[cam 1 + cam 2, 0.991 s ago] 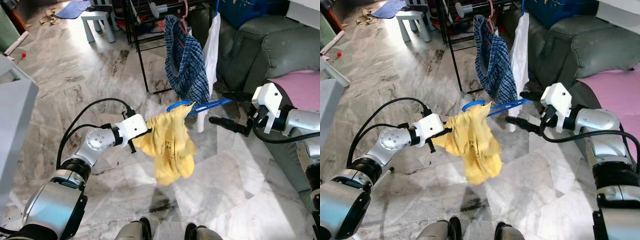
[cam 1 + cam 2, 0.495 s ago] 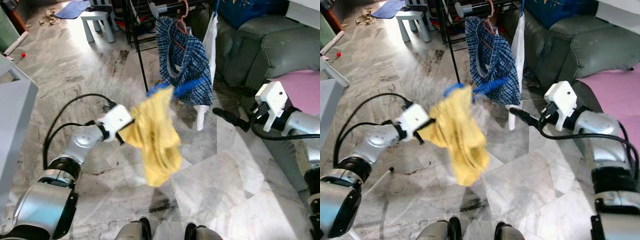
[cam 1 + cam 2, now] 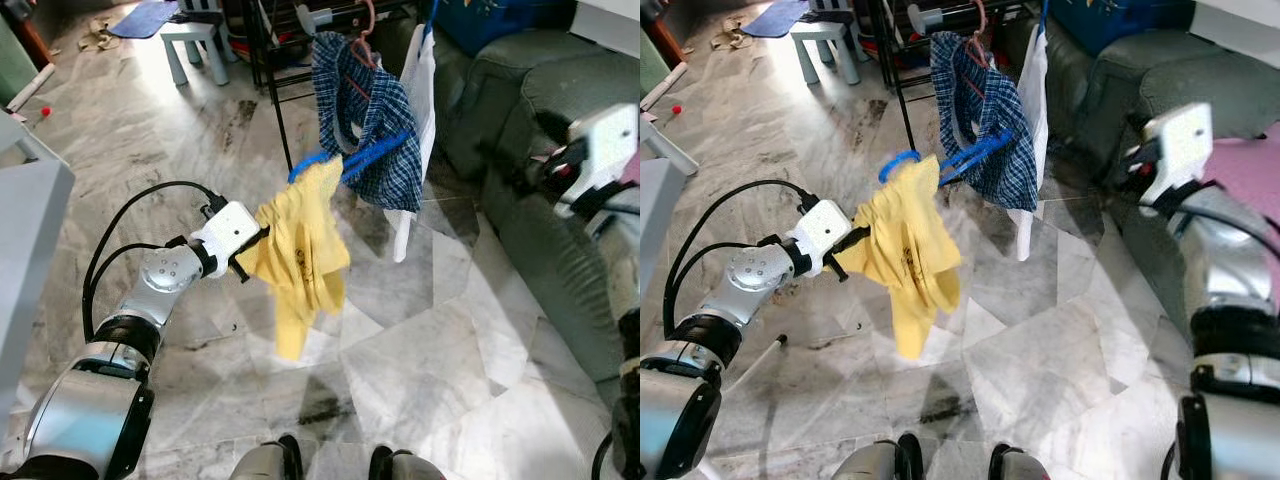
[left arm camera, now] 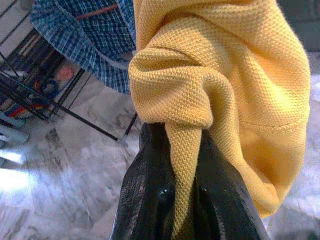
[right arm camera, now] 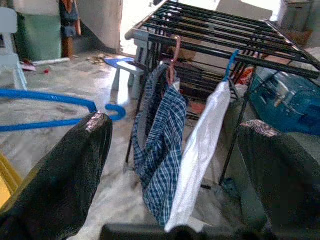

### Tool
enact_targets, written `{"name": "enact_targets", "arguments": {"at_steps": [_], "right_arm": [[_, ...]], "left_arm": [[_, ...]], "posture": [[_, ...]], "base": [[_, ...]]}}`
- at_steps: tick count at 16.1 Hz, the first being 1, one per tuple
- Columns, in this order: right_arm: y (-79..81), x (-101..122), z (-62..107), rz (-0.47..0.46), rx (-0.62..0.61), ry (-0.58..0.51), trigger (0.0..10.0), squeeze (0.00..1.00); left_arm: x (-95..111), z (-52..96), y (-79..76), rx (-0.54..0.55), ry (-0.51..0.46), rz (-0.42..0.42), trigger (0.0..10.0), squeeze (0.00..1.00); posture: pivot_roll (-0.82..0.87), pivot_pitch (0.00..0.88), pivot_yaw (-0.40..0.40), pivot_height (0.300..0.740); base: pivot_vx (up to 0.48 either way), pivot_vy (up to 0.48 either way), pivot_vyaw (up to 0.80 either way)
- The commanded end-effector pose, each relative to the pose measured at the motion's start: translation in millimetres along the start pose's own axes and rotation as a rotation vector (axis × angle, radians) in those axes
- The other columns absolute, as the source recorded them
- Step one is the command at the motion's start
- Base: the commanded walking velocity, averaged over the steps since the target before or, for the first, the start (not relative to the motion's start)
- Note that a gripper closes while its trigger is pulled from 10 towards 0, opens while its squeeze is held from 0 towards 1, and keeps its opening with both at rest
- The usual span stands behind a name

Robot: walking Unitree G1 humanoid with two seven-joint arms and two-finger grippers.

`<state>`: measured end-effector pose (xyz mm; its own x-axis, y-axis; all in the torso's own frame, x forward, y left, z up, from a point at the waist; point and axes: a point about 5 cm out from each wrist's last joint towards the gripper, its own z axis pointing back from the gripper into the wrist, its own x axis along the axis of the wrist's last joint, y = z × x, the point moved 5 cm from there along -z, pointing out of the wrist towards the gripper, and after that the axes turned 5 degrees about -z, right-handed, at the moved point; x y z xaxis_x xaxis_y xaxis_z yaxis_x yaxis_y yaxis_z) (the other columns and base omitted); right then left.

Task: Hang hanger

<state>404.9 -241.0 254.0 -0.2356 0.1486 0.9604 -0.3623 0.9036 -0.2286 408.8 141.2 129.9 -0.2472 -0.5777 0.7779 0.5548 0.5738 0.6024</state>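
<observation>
Marble floor fills the frame, with the drying rack (image 3: pixel 300 20) at upper centre. Your left gripper (image 4: pixel 172 165) has its jaws clamped on the yellow shirt (image 3: pixel 300 250) — not the blue hanger (image 3: pixel 350 160) at mid-frame — so fabric may slide off. Right gripper (image 5: pixel 175 165) jaws stand apart.

Yellow garment (image 4: pixel 220 90): cloth, coarse pique-type knit, matt. Blue hanger (image 5: pixel 50 107): smooth, slightly glossy, probably plastic. Checked shirt (image 3: pixel 375 120): thin woven cloth, matt. White garment (image 5: pixel 197 150): smooth, faint sheen, cloth or plastic unclear. Drying rack (image 5: pixel 220 40): dark metal bars, satin. Floor (image 3: pixel 430 330): polished veined marble, glossy. Left gripper (image 4: pixel 172 192) fingers: black, smooth, glossy plastic. Sofa (image 3: pixel 520 110): grey-green, matt, leather-like.
</observation>
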Motion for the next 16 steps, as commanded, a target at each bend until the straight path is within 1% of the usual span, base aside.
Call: {"name": "enact_targets", "arguments": {"at_steps": [1,2,3,4,5,6,7,8,9,10,11,12,13,14,15,16], "right_arm": [[-2.9,-4.2,2.1,0.04,-0.023,0.016,10.0,0.0],[-3.0,-4.5,2.5,0.057,-0.035,0.013,10.0,0.0],[-5.3,-7.0,2.3,0.049,-0.063,0.028,10.0,0.0],[-7.0,-8.0,1.9,-0.01,-0.074,0.029,10.0,0.0],[-11.0,-4.4,1.8,-0.065,-0.092,0.01,10.0,0.0],[-18.0,1.4,2.9,-0.057,-0.131,-0.019,10.0,0.0],[-24.0,4.4,4.7,-0.088,-0.163,-0.039,10.0,0.0],[-24.0,3.6,6.1,-0.096,-0.166,-0.043,10.0,0.0],[-16.9,-2.3,8.1,-0.113,-0.153,-0.036,10.0,0.0],[-13.4,-4.4,8.8,-0.125,-0.144,-0.033,10.0,0.0],[-3.0,-9.1,9.6,-0.149,-0.116,-0.03,10.0,0.0],[11.8,-17.7,9.8,-0.16,-0.094,-0.018,10.0,0.0],[38.1,-30.7,9.6,-0.183,-0.054,0.001,10.0,0.0],[53.6,-38.6,8.9,-0.159,-0.03,0.019,10.0,0.0],[79.9,-50.6,7.1,-0.191,0.013,0.039,10.0,0.0],[95.9,-55.6,6.4,-0.193,0.026,0.042,10.0,0.0]], "left_arm": [[5.9,2.1,6.4,0.039,-0.042,0.013,0.0,0.0],[5.9,2.4,6.9,0.044,-0.043,0.019,0.0,0.0],[6.8,2.7,8.5,0.049,-0.046,0.019,0.0,0.0],[9.1,2.4,10.4,0.055,-0.054,0.021,0.0,0.0],[14.2,0.9,13.0,0.062,-0.072,0.032,0.0,0.0],[19.7,-0.5,14.3,0.059,-0.09,0.025,0.0,0.0],[25.4,-1.6,15.6,0.056,-0.109,0.024,0.0,0.0],[29.1,-2.1,16.2,0.055,-0.125,0.025,0.0,0.0],[33.8,-2.4,17.3,0.058,-0.146,0.03,0.0,0.0],[35.2,-2.4,17.7,0.059,-0.152,0.031,0.0,0.0],[37.8,-2.3,18.1,0.06,-0.162,0.031,0.0,0.0],[40.6,-2.2,18.7,0.059,-0.172,0.028,0.0,0.0],[44.5,-2.1,19.3,0.054,-0.185,0.027,0.0,0.0],[46.3,-2.1,19.3,0.05,-0.192,0.025,0.0,0.0],[49.4,-2.2,20.3,0.047,-0.202,0.024,0.0,0.0],[54.2,-2.5,22.2,0.048,-0.218,0.027,0.0,0.0]], "posture": [[-0.07,0.175,0.06,0.74],[-0.07,0.174,0.059,0.74],[-0.07,0.174,0.059,0.74],[-0.07,0.173,0.058,0.74],[-0.07,0.173,0.058,0.74],[-0.07,0.173,0.058,0.74],[-0.07,0.173,0.058,0.74],[-0.07,0.173,0.058,0.74],[-0.07,0.175,0.058,0.74],[-0.07,0.175,0.058,0.74],[-0.07,0.175,0.058,0.74],[-0.07,0.176,0.059,0.74],[-0.06,0.176,0.06,0.74],[-0.06,0.176,0.062,0.74],[-0.06,0.171,0.063,0.74],[-0.06,0.169,0.062,0.74]], "base": [[0.0,0.0,0.0],[0.0,0.0,0.0],[0.0,0.0,0.0],[0.0,0.0,0.0],[0.0,0.0,0.0],[0.0,0.0,0.0],[0.0,0.0,0.0],[0.0,0.0,0.0],[0.0,0.0,0.0],[0.0,0.0,0.0],[0.0,0.0,0.0],[0.0,0.0,0.0],[0.0,0.0,0.0],[0.0,0.0,0.0],[0.0,0.0,0.0],[0.0,0.0,0.0]]}}
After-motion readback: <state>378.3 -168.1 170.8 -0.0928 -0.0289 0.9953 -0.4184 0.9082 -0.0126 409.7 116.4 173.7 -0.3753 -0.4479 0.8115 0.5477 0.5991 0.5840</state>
